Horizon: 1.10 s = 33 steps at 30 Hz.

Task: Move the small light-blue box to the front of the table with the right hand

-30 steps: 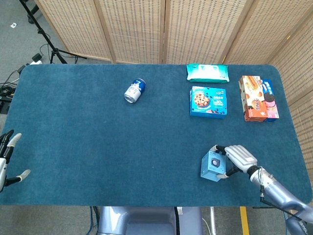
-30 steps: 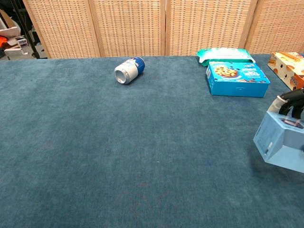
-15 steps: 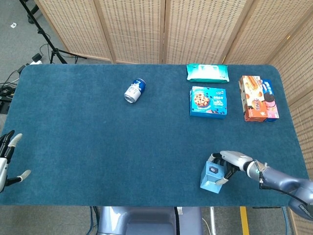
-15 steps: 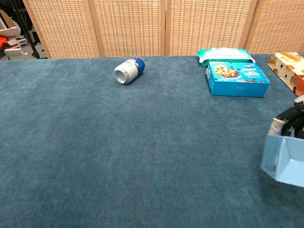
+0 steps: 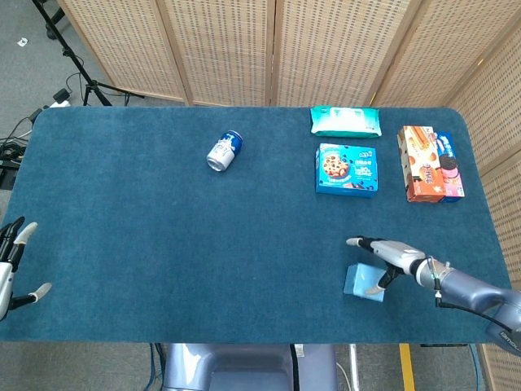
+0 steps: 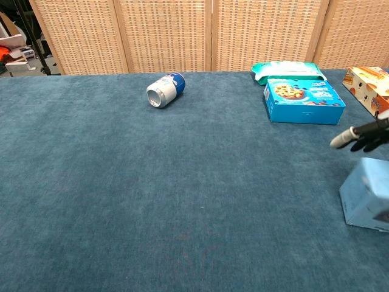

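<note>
Light-blue small cardboard box (image 5: 365,282) lies flat on the dark-blue carpeted surface (image 5: 163,228), near the front edge twd the right corner. Right hand (image 5: 391,256) sits just beside/above it w/ fingers (image 5: 355,242) spread apart, gripping nothing. Left hand (image 5: 11,262) at the front-left edge, fingers apart, also holding nothing. Silver-blue can (image 5: 225,150) on its side nr the back edge.

We count one small light-blue box (image 5: 364,282), one can (image 5: 225,151), one teal packet (image 5: 346,121), three snack boxes (image 5: 348,169), and two hands (image 5: 389,257).
</note>
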Each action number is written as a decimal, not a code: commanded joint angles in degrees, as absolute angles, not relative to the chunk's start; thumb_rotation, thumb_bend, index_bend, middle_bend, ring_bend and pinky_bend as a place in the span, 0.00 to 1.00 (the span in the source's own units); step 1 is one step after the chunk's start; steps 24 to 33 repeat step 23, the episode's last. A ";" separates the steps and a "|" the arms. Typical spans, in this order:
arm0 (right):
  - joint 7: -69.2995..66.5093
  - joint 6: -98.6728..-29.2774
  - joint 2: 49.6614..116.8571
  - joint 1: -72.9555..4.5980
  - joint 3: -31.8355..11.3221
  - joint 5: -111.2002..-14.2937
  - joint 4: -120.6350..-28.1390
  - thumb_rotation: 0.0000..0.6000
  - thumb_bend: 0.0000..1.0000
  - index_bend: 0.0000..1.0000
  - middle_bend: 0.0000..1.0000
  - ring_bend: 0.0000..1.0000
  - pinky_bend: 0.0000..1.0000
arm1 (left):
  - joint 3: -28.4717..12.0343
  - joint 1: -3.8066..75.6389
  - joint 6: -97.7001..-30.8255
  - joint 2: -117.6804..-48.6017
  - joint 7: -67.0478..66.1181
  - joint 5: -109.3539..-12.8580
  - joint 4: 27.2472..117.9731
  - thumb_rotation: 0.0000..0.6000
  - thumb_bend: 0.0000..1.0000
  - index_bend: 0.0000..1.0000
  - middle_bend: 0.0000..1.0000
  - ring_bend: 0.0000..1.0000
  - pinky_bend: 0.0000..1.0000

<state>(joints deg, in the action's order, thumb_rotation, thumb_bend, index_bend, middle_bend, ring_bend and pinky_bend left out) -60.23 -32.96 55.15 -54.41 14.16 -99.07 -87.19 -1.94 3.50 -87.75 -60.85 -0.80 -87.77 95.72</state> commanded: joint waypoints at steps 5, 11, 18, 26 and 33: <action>-54.95 -41.31 50.19 -49.62 11.98 -96.18 -91.11 1.00 0.10 0.00 0.00 0.00 0.02 | -1.96 3.29 -88.17 -60.69 -0.35 -87.88 95.75 1.00 0.00 0.00 0.00 0.00 0.00; -45.31 -55.83 49.71 -41.35 9.41 -93.96 -92.49 1.00 0.00 0.00 0.00 0.00 0.01 | -2.02 3.33 -88.22 -60.76 -0.46 -87.95 95.68 1.00 0.00 0.00 0.00 0.00 0.00; -10.83 -83.09 64.43 -25.32 2.21 -86.34 -84.68 1.00 0.00 0.00 0.00 0.00 0.00 | -1.92 3.14 -88.76 -60.97 -0.61 -88.43 95.50 1.00 0.00 0.00 0.00 0.00 0.00; -4.34 -89.87 70.82 -19.78 0.64 -84.77 -81.55 1.00 0.00 0.00 0.00 0.00 0.00 | -1.78 2.90 -89.41 -61.03 -0.59 -89.04 95.44 1.00 0.00 0.00 0.00 0.00 0.00; -4.34 -89.87 70.82 -19.78 0.64 -84.77 -81.55 1.00 0.00 0.00 0.00 0.00 0.00 | -1.78 2.90 -89.41 -61.03 -0.59 -89.04 95.44 1.00 0.00 0.00 0.00 0.00 0.00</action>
